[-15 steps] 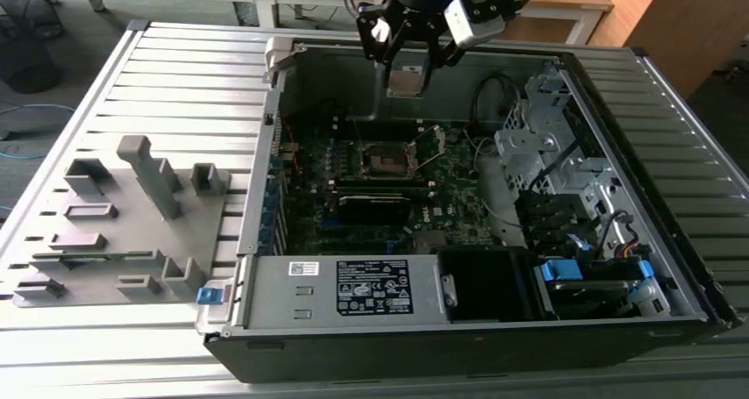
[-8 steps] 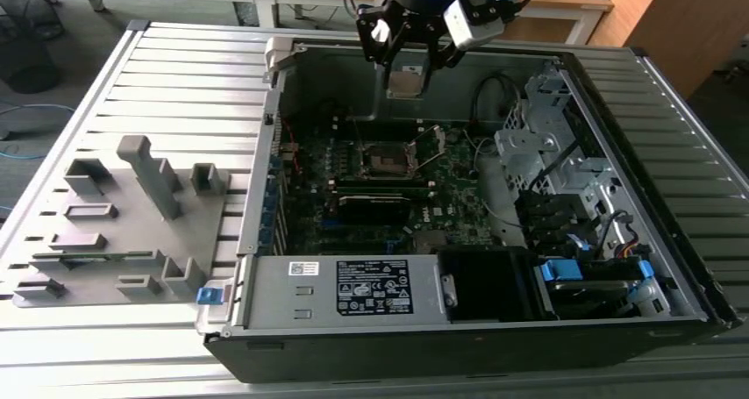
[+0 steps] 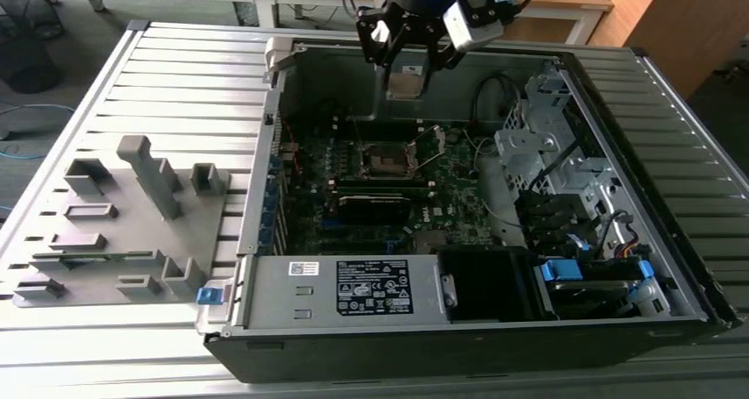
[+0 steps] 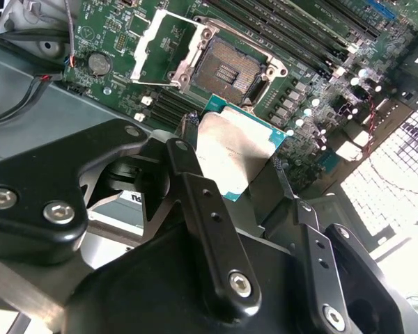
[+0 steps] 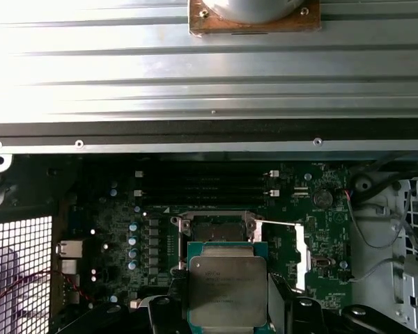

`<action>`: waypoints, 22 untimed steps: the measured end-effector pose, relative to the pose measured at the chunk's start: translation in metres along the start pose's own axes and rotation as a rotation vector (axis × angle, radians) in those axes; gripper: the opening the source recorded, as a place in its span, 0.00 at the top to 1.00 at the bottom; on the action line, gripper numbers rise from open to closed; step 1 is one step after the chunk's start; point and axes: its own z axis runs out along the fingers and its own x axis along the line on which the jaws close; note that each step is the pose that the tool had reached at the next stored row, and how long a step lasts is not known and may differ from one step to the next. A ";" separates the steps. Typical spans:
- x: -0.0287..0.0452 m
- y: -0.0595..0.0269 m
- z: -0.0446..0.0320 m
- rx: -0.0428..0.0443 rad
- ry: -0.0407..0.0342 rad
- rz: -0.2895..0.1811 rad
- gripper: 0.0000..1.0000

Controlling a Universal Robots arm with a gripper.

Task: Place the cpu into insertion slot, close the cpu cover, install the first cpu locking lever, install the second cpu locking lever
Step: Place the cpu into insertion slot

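My gripper (image 3: 408, 73) hangs over the open computer case, shut on the cpu (image 3: 408, 85), a flat square chip with a dull silver top. In both wrist views the cpu (image 4: 233, 156) (image 5: 226, 289) sits between the black fingers (image 4: 195, 181), held by two opposite edges. Below it on the green motherboard lies the insertion slot (image 3: 384, 158) (image 4: 230, 66) (image 5: 216, 229), dark-centred and uncovered. The cpu is well above the slot and not touching it. The cpu cover (image 4: 143, 52) (image 5: 299, 243), a thin silvery frame, stands flipped open beside the slot.
The case walls (image 3: 269, 153) ring the motherboard. A power supply (image 3: 351, 289) sits at the case's near side and a metal drive cage (image 3: 550, 153) on the exterior view's right. Long black memory slots (image 5: 205, 184) run beside the socket. A grey fixture tray (image 3: 117, 224) lies outside the case.
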 end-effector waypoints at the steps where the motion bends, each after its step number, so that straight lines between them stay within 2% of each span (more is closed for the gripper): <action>1: 0.0000 0.0000 0.0004 0.0001 0.0000 0.000 0.46; 22: -0.0001 -0.0004 0.0046 -0.0002 -0.0001 0.000 0.46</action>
